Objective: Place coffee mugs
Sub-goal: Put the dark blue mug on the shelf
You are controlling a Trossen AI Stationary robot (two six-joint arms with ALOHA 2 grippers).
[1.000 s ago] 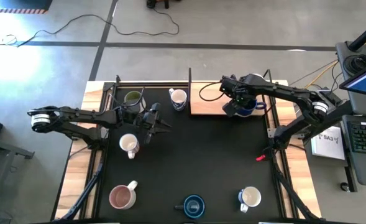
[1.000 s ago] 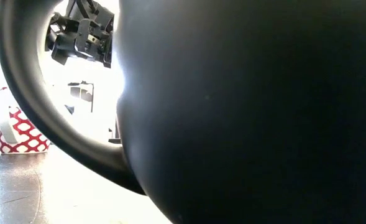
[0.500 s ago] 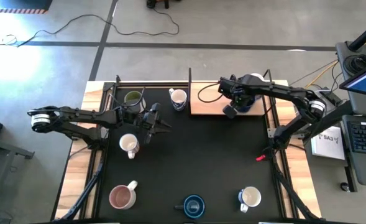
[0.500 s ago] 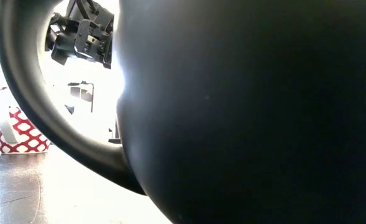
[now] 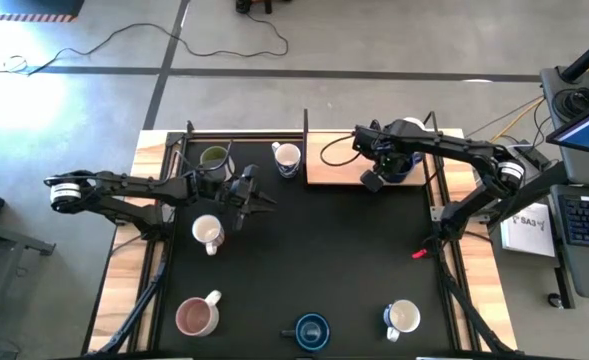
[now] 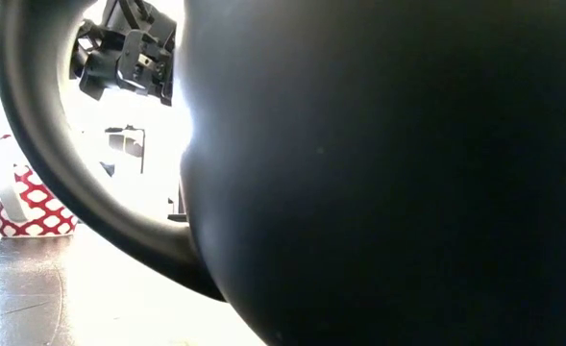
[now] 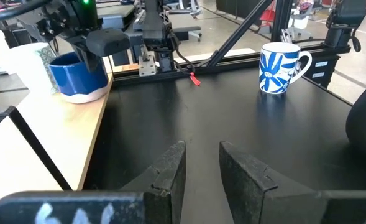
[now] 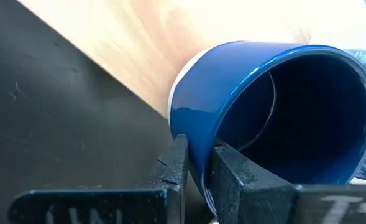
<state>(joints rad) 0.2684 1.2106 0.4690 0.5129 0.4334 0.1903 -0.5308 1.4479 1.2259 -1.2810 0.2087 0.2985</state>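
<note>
My right gripper [image 5: 374, 178] is over the wooden board [image 5: 334, 168] at the table's far right, shut on a dark blue mug [image 8: 276, 106]. The left wrist view shows the same blue mug [image 7: 77, 76] on the board under that gripper. My left gripper [image 5: 261, 203] hovers open over the black mat, left of centre, touching nothing. Other mugs stand on the mat: green-inside [image 5: 214, 157], white with blue pattern [image 5: 287, 157], white [image 5: 208, 233], pink [image 5: 196, 316], dark blue [image 5: 311, 330], and white with blue [image 5: 402, 317]. My right gripper pinches the blue mug's wall at the rim [image 8: 198, 163], one finger inside the mug and one outside. In the left wrist view its fingers come down from above onto the mug, whose white base [image 7: 86, 96] is at the wooden board.
A thin upright divider [image 5: 305, 128] stands at the board's left edge. A small red object [image 5: 419, 253] lies near the mat's right edge. The near dark blue mug [image 6: 388, 173] fills most of the low view. Bare mat lies at the centre.
My right gripper and the blue mug have shifted slightly toward the table's centre over the wooden board, staying shut on the rim. The left arm has kept still.
</note>
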